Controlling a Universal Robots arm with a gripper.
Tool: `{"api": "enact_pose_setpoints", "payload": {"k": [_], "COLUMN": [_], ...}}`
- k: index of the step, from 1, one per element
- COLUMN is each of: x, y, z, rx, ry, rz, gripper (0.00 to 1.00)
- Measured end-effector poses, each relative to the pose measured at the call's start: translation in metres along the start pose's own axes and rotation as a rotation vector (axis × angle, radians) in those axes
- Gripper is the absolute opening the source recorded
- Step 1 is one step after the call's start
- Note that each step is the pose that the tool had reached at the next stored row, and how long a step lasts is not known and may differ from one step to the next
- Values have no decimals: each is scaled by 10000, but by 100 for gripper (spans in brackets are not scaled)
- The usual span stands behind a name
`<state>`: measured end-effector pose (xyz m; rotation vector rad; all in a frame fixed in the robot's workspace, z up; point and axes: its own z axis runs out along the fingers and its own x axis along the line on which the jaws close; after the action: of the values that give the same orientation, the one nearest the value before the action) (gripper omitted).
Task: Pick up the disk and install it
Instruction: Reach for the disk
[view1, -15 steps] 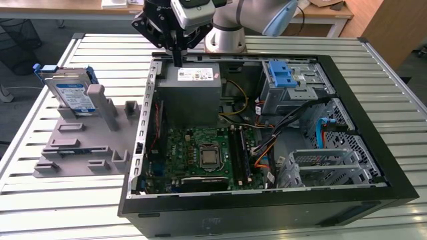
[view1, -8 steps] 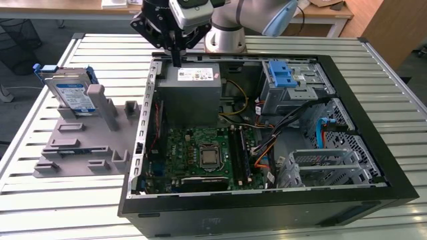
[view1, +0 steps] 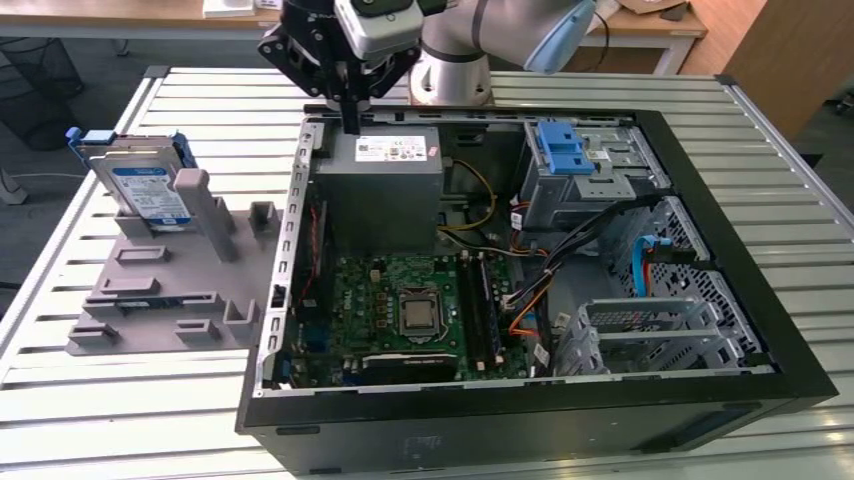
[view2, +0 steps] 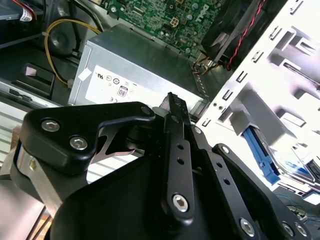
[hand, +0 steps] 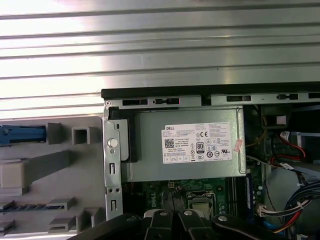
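silver disk (view1: 144, 185) with its blue carrier frame stands upright in the grey fixture (view1: 160, 290) on the slatted table (view1: 80, 400), to the exterior view's left of the open pc case (view1: 534, 420). not picked yet.

claw (view1: 351, 122) hangs over the far rim of the case, just above the grey power supply (view1: 380, 190), tips pointing down. so the disk is well apart from the claw: off toward the exterior view's left and a bit nearer the camera, with the case wall between them.

i read the jaws as closed together with nothing held. in the exterior view the tips merge into one narrow point. in the second wrist view the claw (view2: 175, 102) shows its fingers (view2: 176, 150) pressed tight with no gap i can see.

first wrist view looks straight down on the power supply (hand: 185, 145) label. the blue strip beside the fixture (hand: 60, 165) posts looks like the disk (hand: 22, 134) carrier seen from above.

blue latch with metal cage (view1: 571, 160) sits inside the case toward the exterior view's right. motherboard (view1: 407, 310) lies just beside the supply, nearer the camera.
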<state>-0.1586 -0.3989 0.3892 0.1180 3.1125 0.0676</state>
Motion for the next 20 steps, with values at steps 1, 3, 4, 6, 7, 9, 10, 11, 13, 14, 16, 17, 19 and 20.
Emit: {"api": "enact_pose_setpoints", "payload": {"k": [1,3,4,6,7,9,10,11,13,14,16,17,19,20], "x": [3,8,11,18,21,27,30,33,40,43,49,53,59,62], "y": [0,-1,-1,-1,-2,-2,-2,-3,-3,-4,-4,-4,-5,-5], "z": [0,1,1,1,2,2,2,3,3,4,4,5,5,6], "rx": [-1,0,0,0,0,0,0,0,0,0,0,0,1,0], "ry": [0,0,0,0,0,0,0,0,0,0,0,0,0,0], "rz": [0,0,0,0,0,0,0,0,0,0,0,0,0,0], "gripper": [11,11,11,11,11,11,11,11,11,11,11,11,11,11]}}
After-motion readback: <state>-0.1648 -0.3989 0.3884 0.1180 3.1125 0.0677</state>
